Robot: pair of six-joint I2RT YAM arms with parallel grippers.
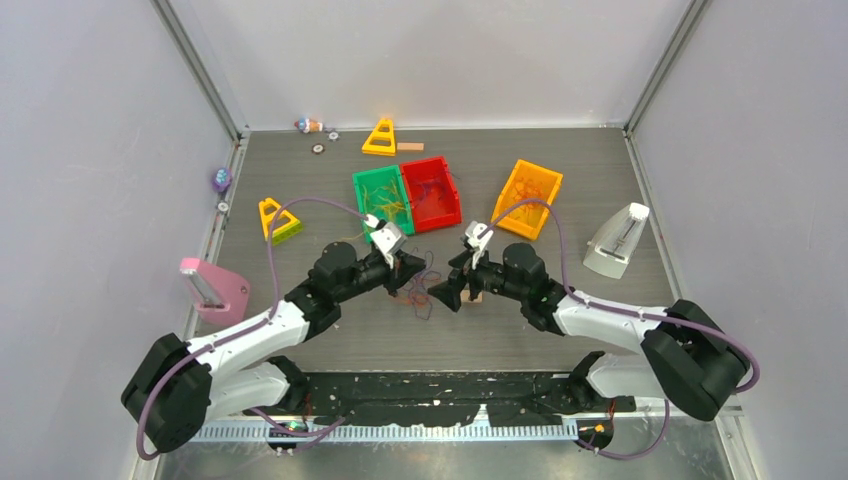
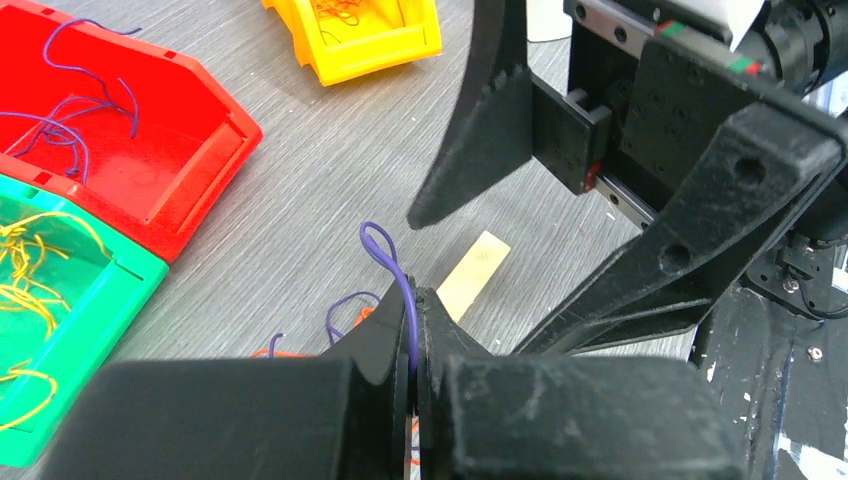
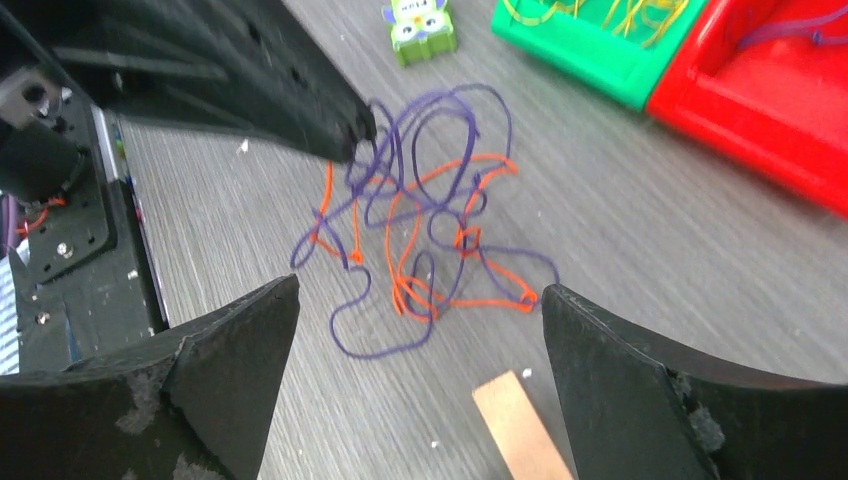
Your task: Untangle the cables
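A tangle of purple and orange cables (image 3: 466,240) lies on the grey table between the two arms, also seen as the tangle (image 1: 421,296) from above. My left gripper (image 2: 422,298) is shut on one purple cable (image 2: 397,272), whose loop sticks up past the fingertips. In the right wrist view the left gripper (image 3: 352,140) holds the tangle's far edge slightly raised. My right gripper (image 3: 418,292) stands open just short of the tangle's near side, with nothing between its fingers. From above, the left gripper (image 1: 408,272) and right gripper (image 1: 446,292) face each other across the tangle.
A green bin (image 1: 368,181) with yellow cables, a red bin (image 1: 447,205) with purple ones and an orange bin (image 1: 549,182) stand behind the tangle. A flat wooden stick (image 3: 520,425) lies by my right fingers. Yellow triangles (image 1: 380,138), a pink stand (image 1: 215,288) and a white metronome (image 1: 618,240) sit further out.
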